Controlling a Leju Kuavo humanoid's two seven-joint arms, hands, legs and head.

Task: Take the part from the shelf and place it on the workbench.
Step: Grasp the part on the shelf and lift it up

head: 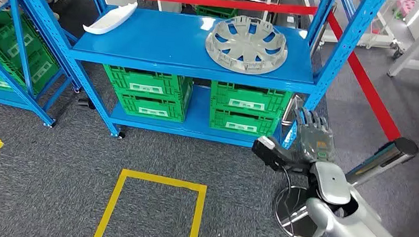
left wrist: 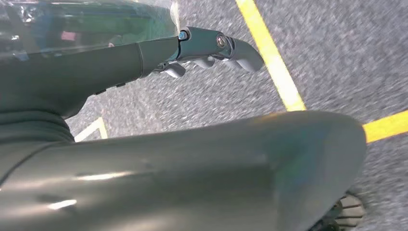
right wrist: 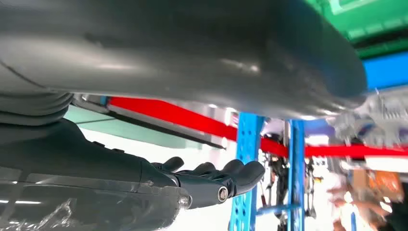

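Shelving fills my head view: a blue shelf (head: 162, 38) with the part, a grey wheel cover (head: 246, 45), lying flat on the top deck at about one o'clock, touching nothing else. At eleven o'clock on the same deck lies a white curved piece (head: 110, 19), well apart from the cover. Under the deck I see green crates (head: 197, 98) stacked in two columns on the lower level. A red barrier tape (head: 363, 78) runs across the top and down toward four o'clock. My right hand (head: 315, 137) is raised at about four o'clock, below and to the right of the shelf's deck, near the blue upright, holding nothing; its fingers (right wrist: 226, 174) reach out straight and lie close side by side in the right wrist view. My left hand (left wrist: 211, 48) hangs over grey carpet (left wrist: 346, 53) marked with yellow floor tape (left wrist: 272, 57); its fingers (left wrist: 243, 50) are loosely curled with nothing in them. On the floor at six o'clock in the head view is a yellow taped rectangle (head: 152, 203).
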